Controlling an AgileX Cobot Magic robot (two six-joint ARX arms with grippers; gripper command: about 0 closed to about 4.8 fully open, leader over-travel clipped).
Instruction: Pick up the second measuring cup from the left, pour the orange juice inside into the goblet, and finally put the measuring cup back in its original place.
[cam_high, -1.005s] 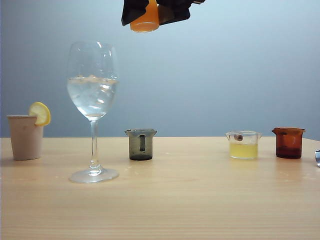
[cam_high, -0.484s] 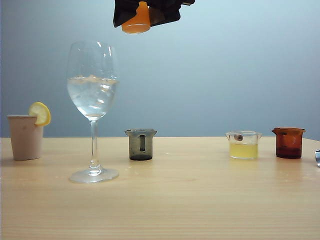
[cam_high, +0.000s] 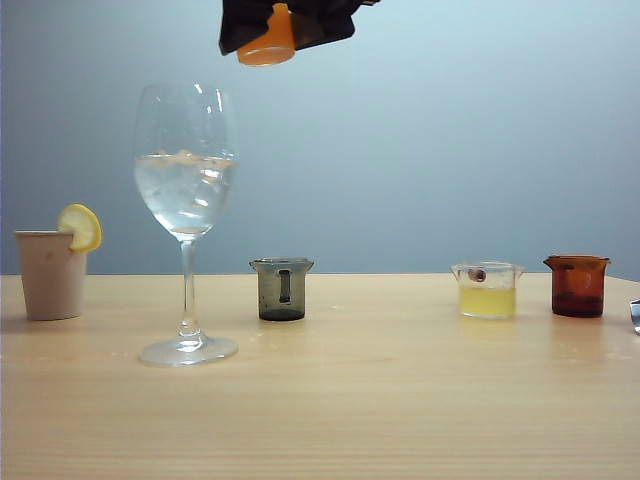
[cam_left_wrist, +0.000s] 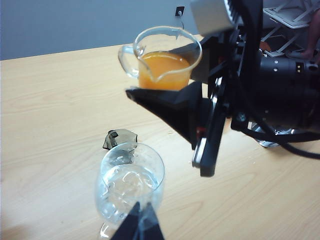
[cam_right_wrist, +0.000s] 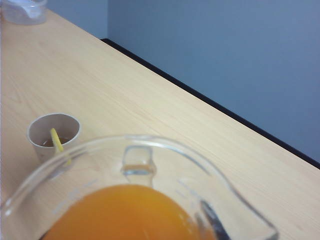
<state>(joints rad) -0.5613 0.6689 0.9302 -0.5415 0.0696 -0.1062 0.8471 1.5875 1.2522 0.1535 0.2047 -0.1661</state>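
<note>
The second measuring cup (cam_left_wrist: 162, 57), filled with the orange juice (cam_left_wrist: 165, 70), is gripped between the fingers of the right tool (cam_high: 285, 25), which is held high above the worktop (cam_high: 400, 400). The goblet (cam_high: 186, 220) is seen below that tool and slightly to its left in the exterior view, standing upright with clear liquid inside. The left tool (cam_left_wrist: 139, 225) is placed just beside the goblet's bowl; it is clenched.

Right tool (cam_high: 285, 25) cut off by exterior view's top edge; left tool not visible there.
</note>
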